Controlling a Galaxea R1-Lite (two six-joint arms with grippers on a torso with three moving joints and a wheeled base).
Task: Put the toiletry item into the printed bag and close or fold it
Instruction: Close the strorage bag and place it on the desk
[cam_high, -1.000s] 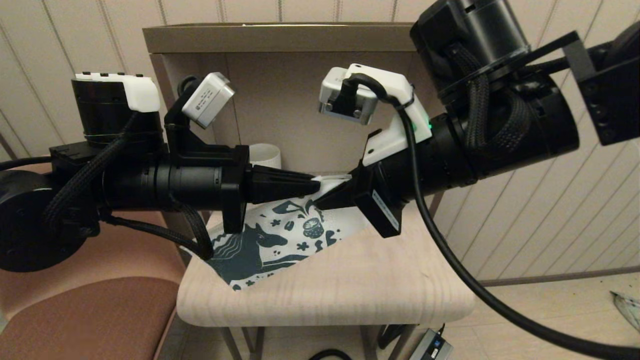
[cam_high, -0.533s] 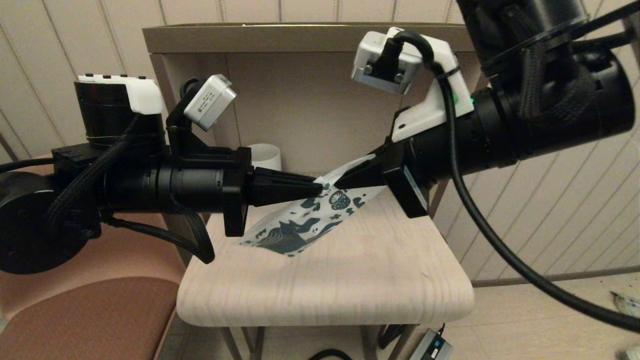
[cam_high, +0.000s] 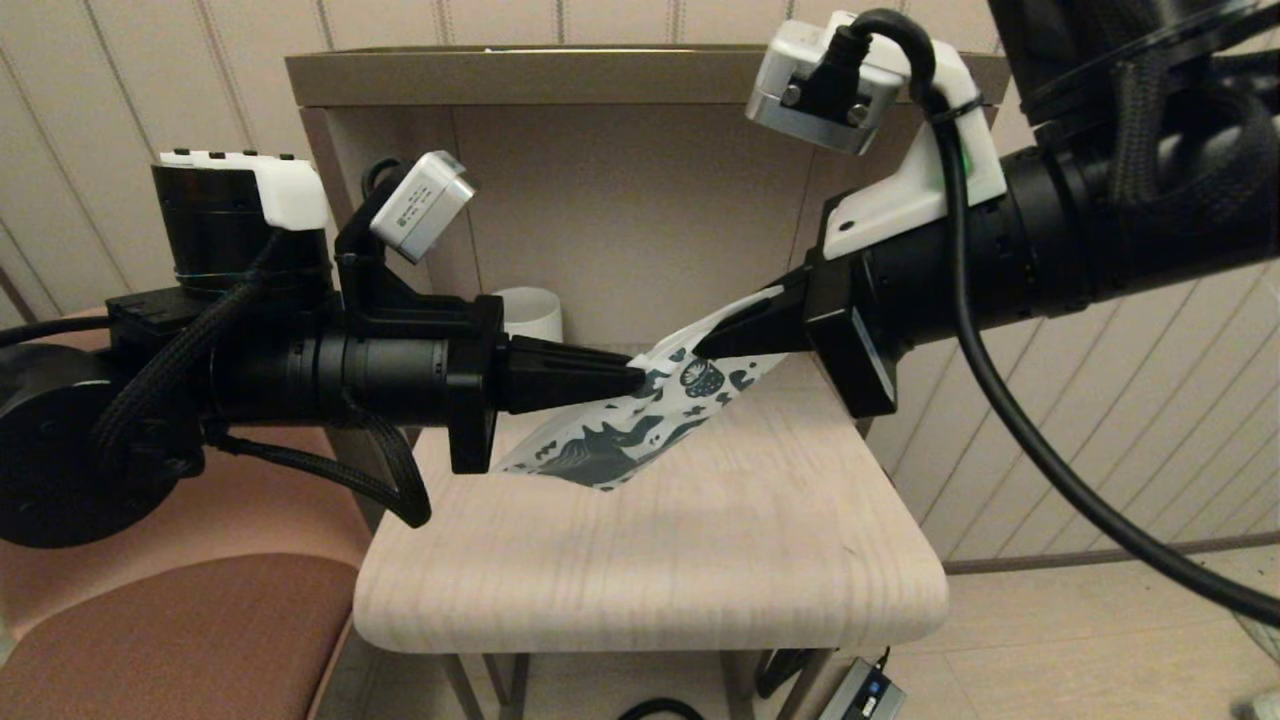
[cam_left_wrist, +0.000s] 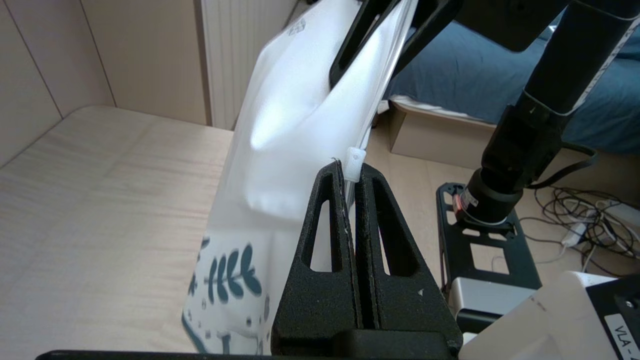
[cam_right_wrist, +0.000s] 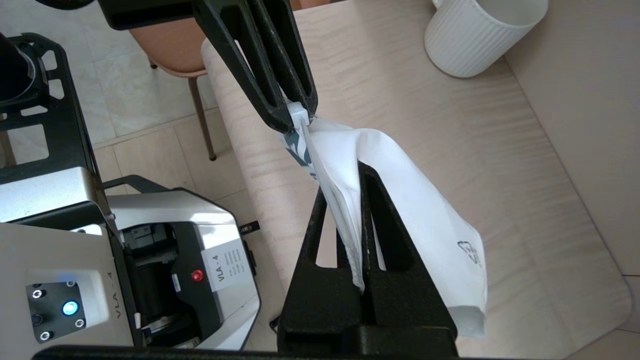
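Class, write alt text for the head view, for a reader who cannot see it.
Two black grippers hold a printed bag in the air above a pale wooden table: the left gripper pinches one end, the right gripper the other, higher. A white ribbed mug stands behind.

Bedroom: blue-covered bed (cam_left_wrist: 500, 75), bedside table (cam_high: 700, 540)

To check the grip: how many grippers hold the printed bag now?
2. The left gripper pinches the printed bag at its zip end; the right gripper clamps the opposite upper edge.
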